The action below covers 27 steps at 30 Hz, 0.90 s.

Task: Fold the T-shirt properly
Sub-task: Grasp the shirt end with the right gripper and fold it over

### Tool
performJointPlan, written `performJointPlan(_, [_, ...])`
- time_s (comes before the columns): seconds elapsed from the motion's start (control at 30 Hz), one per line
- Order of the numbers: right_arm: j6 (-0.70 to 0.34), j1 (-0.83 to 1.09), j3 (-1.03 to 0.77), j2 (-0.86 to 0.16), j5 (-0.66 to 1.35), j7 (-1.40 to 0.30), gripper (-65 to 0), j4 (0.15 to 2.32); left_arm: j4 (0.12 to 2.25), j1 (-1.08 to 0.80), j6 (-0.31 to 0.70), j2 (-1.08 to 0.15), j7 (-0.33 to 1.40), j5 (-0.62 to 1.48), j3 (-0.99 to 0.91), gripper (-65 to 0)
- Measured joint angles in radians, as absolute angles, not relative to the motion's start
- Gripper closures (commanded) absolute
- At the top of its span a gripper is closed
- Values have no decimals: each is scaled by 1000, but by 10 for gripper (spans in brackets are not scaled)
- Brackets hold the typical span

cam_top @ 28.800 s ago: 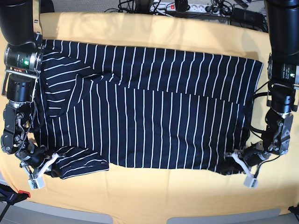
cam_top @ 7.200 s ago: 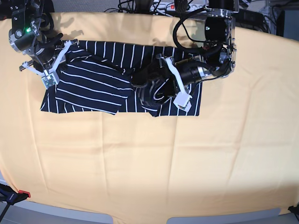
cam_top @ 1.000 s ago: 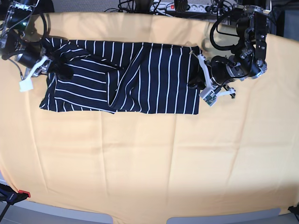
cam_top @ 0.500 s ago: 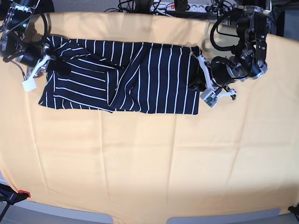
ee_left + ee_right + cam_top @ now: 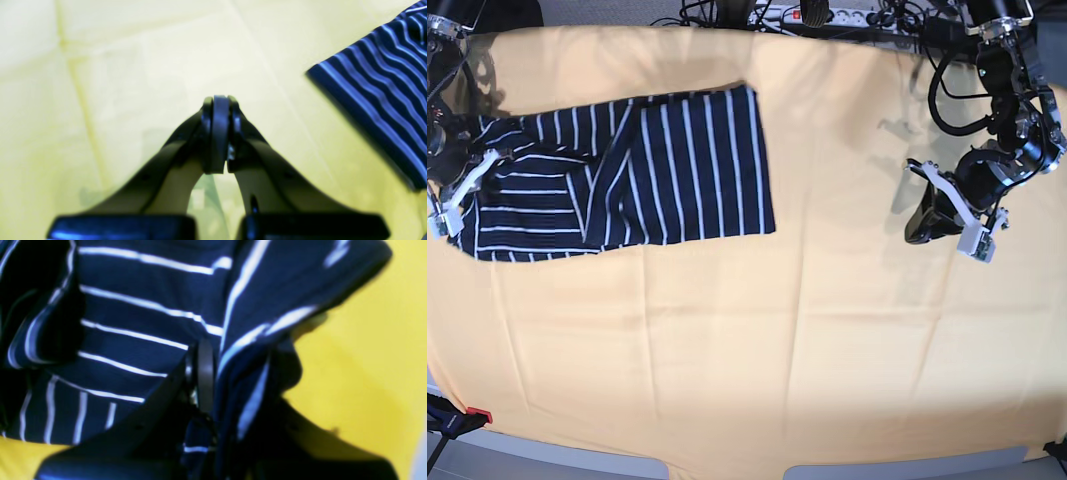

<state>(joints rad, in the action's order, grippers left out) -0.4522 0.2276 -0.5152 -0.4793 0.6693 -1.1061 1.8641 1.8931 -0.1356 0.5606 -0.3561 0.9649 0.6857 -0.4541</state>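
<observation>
I read the T-shirt [image 5: 617, 170] as lying folded into a long band on the yellow cloth [image 5: 757, 340], toward my right side of the table, its stripes running crosswise on one half and lengthwise on the other.

The right gripper [image 5: 449, 205] sits at the outer end of that band. In the right wrist view its jaws are clenched on a gathered fold of the striped fabric [image 5: 140, 323] — the cloth bunches up between and around them. I judge this hold is there to drag or lift that end for the next fold.

The left gripper [image 5: 962, 215] hangs over bare cloth, well apart from the shirt. Its wrist view shows both jaws pressed together on nothing [image 5: 218, 133], with only a corner of the shirt [image 5: 380, 90] at the frame edge. I judge it is parked clear so the fabric can move freely.

No brand, label or legible writing is visible on the shirt, the cloth or either arm — the wrist views are blurred.
</observation>
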Motion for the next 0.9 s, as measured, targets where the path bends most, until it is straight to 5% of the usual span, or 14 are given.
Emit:
performJointPlan(0.1, [-359,269,-515,-459,622,-1099,0,1990,1893,-159,566,-355,969,686,-453,0])
performJointPlan(0.3, [-345,356,-517,-350,661,-1107,0,2291,1893,-173,589,-355,968,696,-453,0])
performJointPlan(0.6, [-518,410,-485,-135,1006,-1141,0,2340,1893,-183,591,-355,971,744,-453,0])
performJointPlan(0.9, [-607,387,-187,-82,854,-1066,0,2340,1893,-183,610,-355,1004,804,-453,0])
